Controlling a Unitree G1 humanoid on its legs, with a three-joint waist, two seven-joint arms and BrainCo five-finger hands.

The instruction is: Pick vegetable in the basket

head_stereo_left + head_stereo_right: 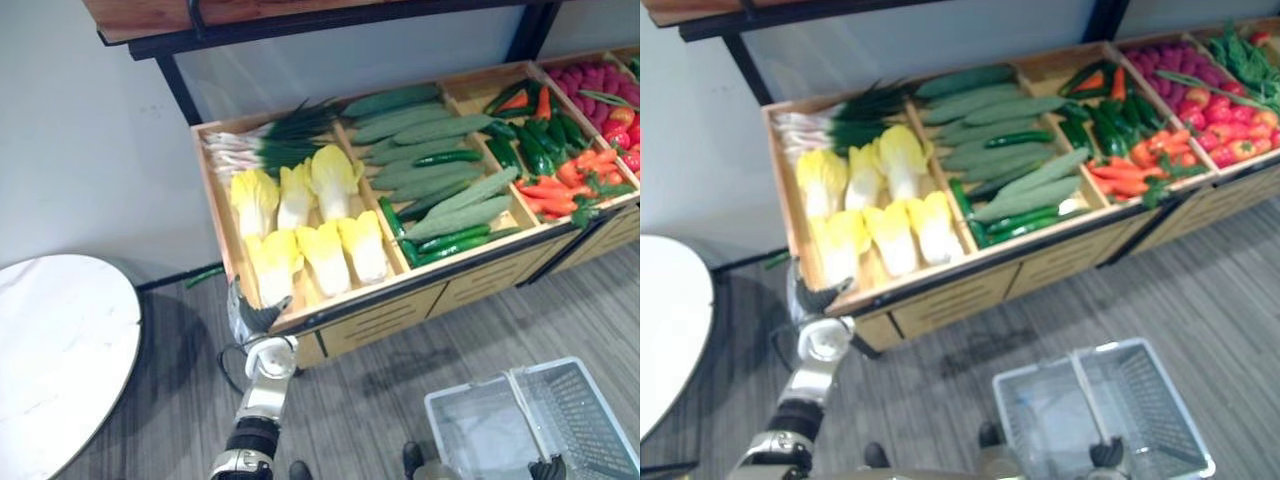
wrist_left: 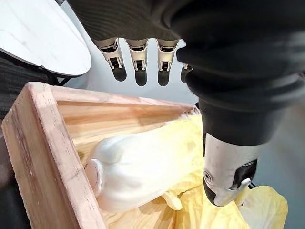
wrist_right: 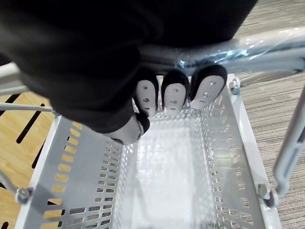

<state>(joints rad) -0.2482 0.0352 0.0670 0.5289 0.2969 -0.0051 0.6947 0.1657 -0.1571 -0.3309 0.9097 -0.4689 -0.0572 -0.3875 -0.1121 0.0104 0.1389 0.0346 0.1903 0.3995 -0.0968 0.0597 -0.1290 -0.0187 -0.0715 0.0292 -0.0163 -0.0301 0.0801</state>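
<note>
Reach step in hand: left hand point(image 1: 248, 316), fingers point(image 2: 138, 52) straight and empty, hovers over the corner cabbage point(image 2: 143, 167) in the wooden crate point(image 2: 38, 143), while the right hand point(image 3: 95, 62) is curled round the empty basket's point(image 3: 71, 167) handle point(image 3: 267, 47); next move calls for lowering and closing on that cabbage.

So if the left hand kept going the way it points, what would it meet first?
Most likely the cabbage in the crate corner, right ahead of the left hand; depth is unclear.
</note>
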